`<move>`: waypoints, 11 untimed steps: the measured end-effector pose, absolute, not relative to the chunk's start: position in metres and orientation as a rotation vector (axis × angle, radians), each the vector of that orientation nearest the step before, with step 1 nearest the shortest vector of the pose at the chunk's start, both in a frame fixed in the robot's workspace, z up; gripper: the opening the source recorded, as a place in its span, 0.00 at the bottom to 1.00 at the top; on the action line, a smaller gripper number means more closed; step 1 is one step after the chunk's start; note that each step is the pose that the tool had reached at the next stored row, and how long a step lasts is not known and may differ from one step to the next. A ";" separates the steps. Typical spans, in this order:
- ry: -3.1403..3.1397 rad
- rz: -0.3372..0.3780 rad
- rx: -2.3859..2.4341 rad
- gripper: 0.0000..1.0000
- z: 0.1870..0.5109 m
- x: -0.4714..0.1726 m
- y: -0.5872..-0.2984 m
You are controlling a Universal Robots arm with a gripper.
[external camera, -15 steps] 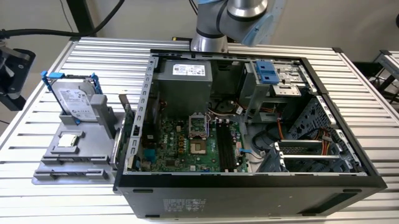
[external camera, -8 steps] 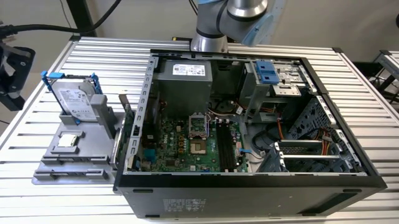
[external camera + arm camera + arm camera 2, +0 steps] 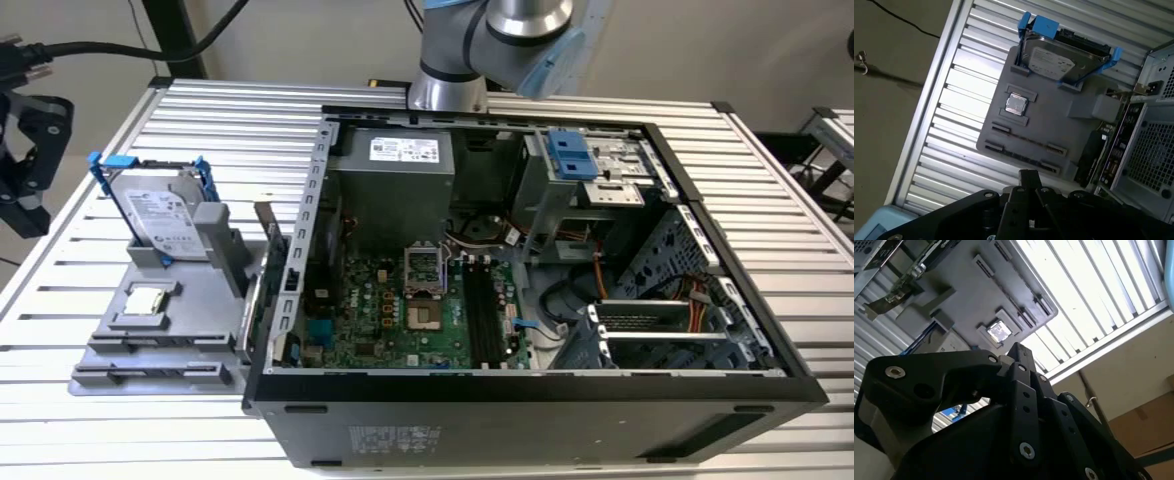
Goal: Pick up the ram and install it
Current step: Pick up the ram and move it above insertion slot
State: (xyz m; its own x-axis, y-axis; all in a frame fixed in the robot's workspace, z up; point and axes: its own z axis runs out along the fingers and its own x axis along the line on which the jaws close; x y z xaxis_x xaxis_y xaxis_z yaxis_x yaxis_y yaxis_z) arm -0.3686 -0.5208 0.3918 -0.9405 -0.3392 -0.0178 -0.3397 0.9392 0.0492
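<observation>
Slatted aluminium bench (image 3: 80, 440) carries every part. Largest is the open computer case (image 3: 534, 400), lying on its side at the exterior view's right with the motherboard (image 3: 374, 320) exposed. Just beside it, at the exterior view's left, sits the grey parts tray (image 3: 1054, 125), holding a hard drive (image 3: 1054, 57) at its far end and a processor (image 3: 1016, 104) mid-tray. The gripper (image 3: 1029, 175) hovers above the bench by the tray's near end; it is clenched shut. The ram (image 3: 1025, 156) is judged to be the thin dark strip seated on edge in the long holder at the tray's near end, apart from the gripper. Handling, as a judgement: light and stiff, yet brittle and easily damaged. Take hold across the two flat faces near mid-length, clear of the contact edge, and keep it square to avoid twisting. Appearance: only a narrow dark top edge shows, so chips and board colour cannot be confirmed.
</observation>
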 end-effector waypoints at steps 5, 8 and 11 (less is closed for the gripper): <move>3.065 0.081 -0.652 0.00 0.392 -0.369 -0.521; 3.051 0.081 -0.719 0.00 0.392 -0.369 -0.521; 3.036 0.082 -0.784 0.00 0.392 -0.369 -0.521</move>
